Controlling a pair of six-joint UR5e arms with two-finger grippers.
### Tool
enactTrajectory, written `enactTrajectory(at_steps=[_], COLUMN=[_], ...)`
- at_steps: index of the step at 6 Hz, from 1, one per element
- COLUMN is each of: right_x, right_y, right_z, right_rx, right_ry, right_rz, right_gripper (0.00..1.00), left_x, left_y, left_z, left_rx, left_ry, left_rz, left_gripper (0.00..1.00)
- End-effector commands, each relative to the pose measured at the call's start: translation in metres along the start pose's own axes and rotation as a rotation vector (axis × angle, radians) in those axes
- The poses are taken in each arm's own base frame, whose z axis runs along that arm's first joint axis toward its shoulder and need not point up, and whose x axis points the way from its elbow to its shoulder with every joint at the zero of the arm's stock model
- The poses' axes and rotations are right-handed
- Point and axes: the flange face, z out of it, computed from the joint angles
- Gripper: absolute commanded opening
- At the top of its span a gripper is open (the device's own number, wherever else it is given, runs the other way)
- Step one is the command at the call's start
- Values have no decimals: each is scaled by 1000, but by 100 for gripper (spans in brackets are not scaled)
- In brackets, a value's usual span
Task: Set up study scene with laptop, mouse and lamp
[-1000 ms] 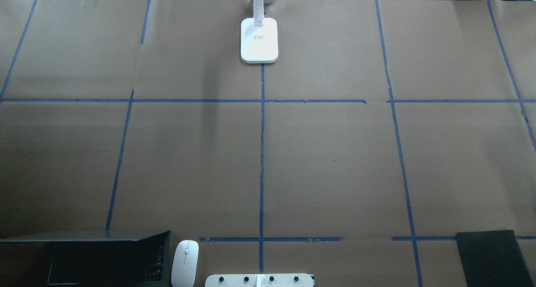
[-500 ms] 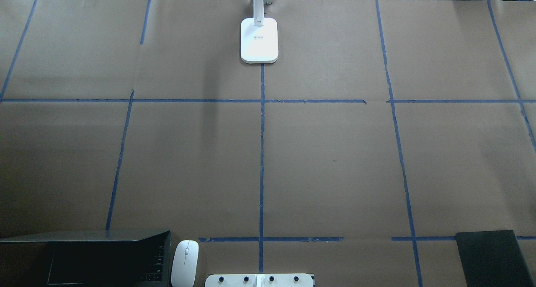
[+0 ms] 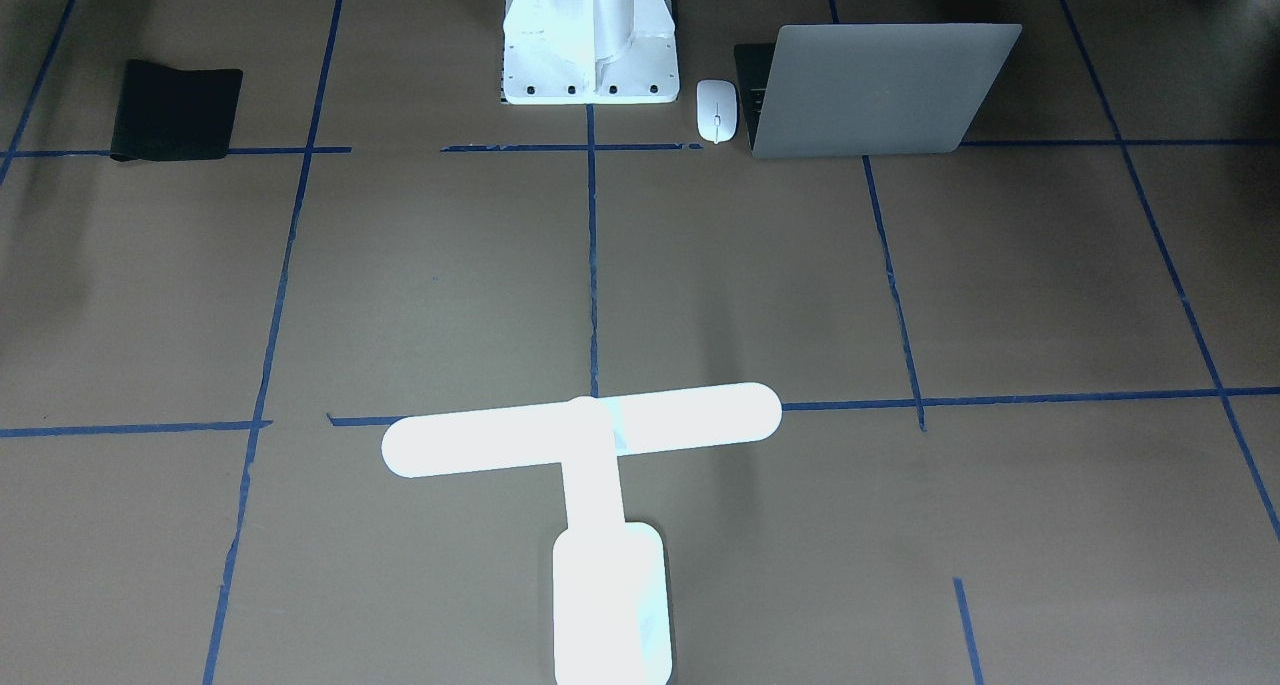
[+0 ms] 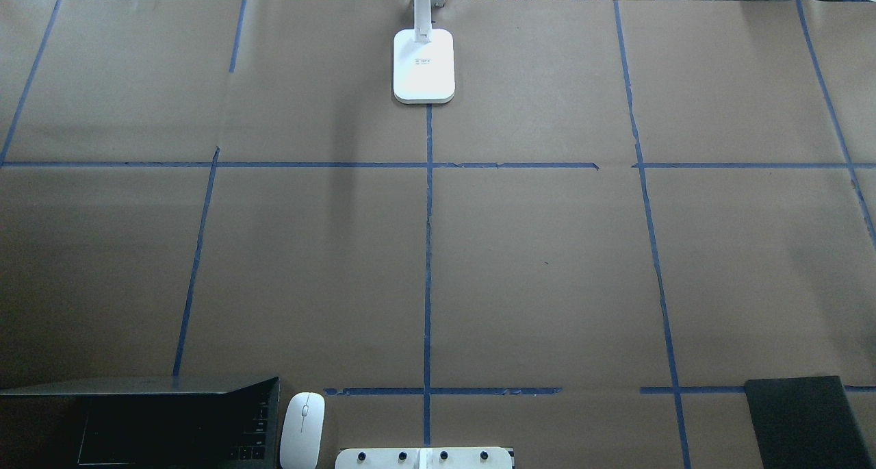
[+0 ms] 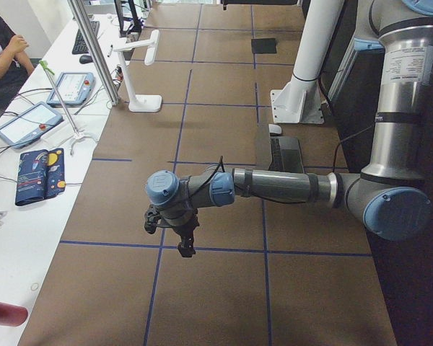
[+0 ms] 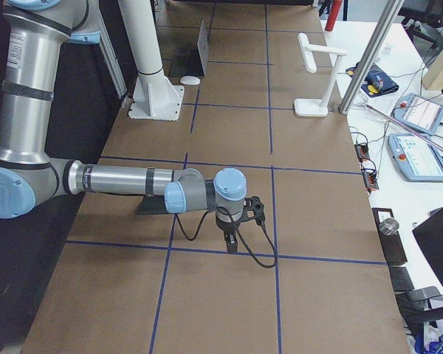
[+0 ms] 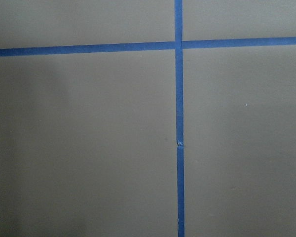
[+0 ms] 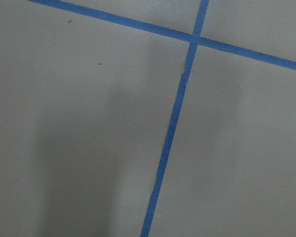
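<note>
The grey laptop (image 4: 137,421) stands open at the table's near left edge, its lid (image 3: 880,90) facing away from the robot. The white mouse (image 4: 302,429) lies just right of it, beside the pedestal. The glowing white lamp (image 3: 580,430) stands at the far middle, with its base (image 4: 423,65) on the centre tape line. My left gripper (image 5: 182,249) hangs over bare paper, far from all three, and shows only in the left side view. My right gripper (image 6: 231,243) shows clearly only in the right side view. I cannot tell whether either is open or shut. Both wrist views show only paper and tape.
A black mat (image 4: 801,421) lies at the near right corner. The white bolted pedestal (image 3: 590,45) stands at the near middle. Blue tape lines grid the brown paper (image 4: 547,263). Tablets and cables lie on the white bench (image 6: 421,140) beyond the far edge, where a person (image 5: 3,54) sits.
</note>
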Motion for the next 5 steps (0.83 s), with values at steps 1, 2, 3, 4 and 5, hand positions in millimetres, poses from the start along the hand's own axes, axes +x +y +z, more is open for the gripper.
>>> enactTrajectory(at_steps=[1,2,3,4,5], right_x=[-2,-2,-1,-2,-9], right_y=[0,0,1,1,-1], right_z=[-1,0,0,-1,-4], right_rx=[4,5,6,9,20], right_ry=[-9,-12,-12,-14,-54], right_rz=[-4,-4,-14,-16,-28], right_gripper=[100,100,100,100,100], left_x=[6,15,23,52,114], left_y=[-4,-7,5,-3,-5], left_z=[-4,-13,-17,-15,-4], left_rx=[9,34,65,110,90], left_ry=[1,0,1,-5,45], left_rz=[13,42,78,181,148], left_gripper=[100,100,100,100,100])
